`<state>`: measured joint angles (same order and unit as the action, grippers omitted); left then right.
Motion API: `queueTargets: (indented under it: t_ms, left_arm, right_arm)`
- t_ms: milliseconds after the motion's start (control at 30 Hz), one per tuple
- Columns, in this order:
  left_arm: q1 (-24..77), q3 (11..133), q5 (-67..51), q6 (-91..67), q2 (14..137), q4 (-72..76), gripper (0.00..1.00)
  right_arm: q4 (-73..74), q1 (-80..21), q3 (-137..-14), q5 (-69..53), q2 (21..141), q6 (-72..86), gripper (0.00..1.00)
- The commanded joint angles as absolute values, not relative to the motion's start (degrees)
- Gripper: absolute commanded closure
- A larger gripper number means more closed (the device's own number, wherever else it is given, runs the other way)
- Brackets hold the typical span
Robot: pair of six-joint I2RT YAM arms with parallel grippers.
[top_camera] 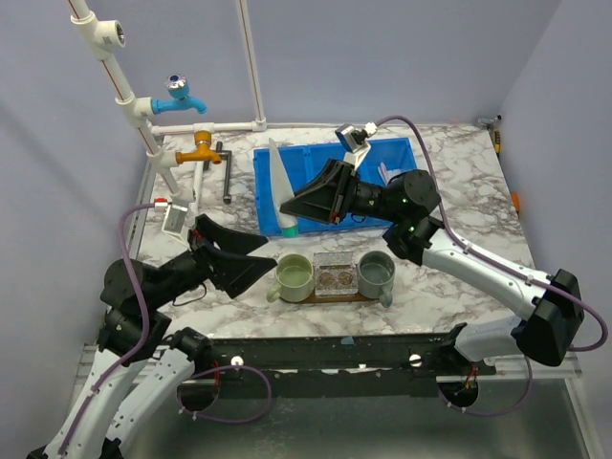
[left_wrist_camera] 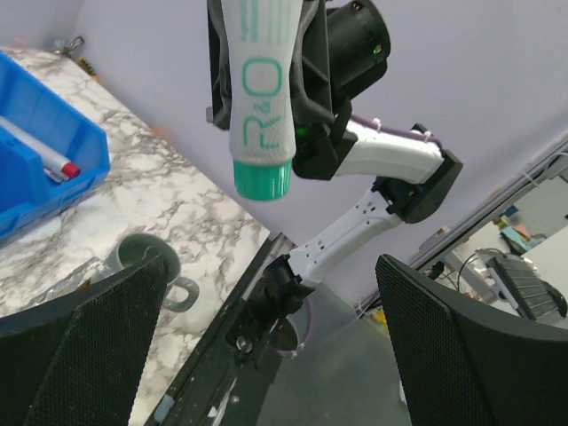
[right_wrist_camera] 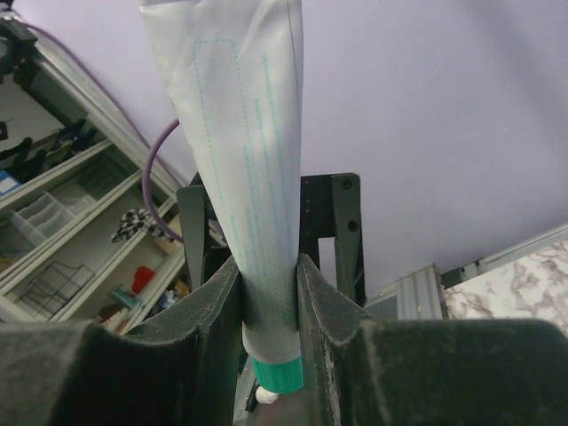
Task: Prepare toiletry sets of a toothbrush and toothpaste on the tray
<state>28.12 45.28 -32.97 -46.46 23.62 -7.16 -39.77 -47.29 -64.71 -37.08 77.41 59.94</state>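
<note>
Fig. View of the transfer step. The right gripper [top_camera: 287,206] was clenched on the toothpaste tube [top_camera: 278,182], pinching it low, just above the green cap [right_wrist_camera: 274,373], with the long flat body standing up past the fingers [right_wrist_camera: 209,319]. The tube hung cap-down in the air over the near wall of the blue bin [top_camera: 402,153], not yet at the tray [top_camera: 330,299]. The tray lay at the near middle of the table [top_camera: 459,172] and carried a green mug [top_camera: 295,275], a clear container [top_camera: 335,275] and a grey mug [top_camera: 376,273] in a row. The left gripper [top_camera: 272,252] was spread wide and held nothing, its tips high above the table.

As I judged it, the tube belonged in a mug on the tray. To do this well, I would keep the tube near vertical so that the top-heavy body did not swing. I would bring the cap squarely over the mug mouth and lower it inside the rim before releasing. I would also draw the left gripper back first, since it crowded the tube. Neither mug held a toothbrush yet.
</note>
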Motion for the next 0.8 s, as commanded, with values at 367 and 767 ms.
queueTargets:
  t_ms: [367, 767]
  left_arm:
    - [27.9, 44.1, -33.9, -56.5, 26.8, 10.2, 0.01]
    - [27.8, 43.0, -39.1, -62.5, 29.0, 18.1, 0.06]
  right_arm:
    - [-46.5, -53.7, -66.4, -31.0, 78.5, 61.2, 0.69]
    - [-50.1, -55.0, -68.8, -31.0, 82.2, 63.3, 0.68]
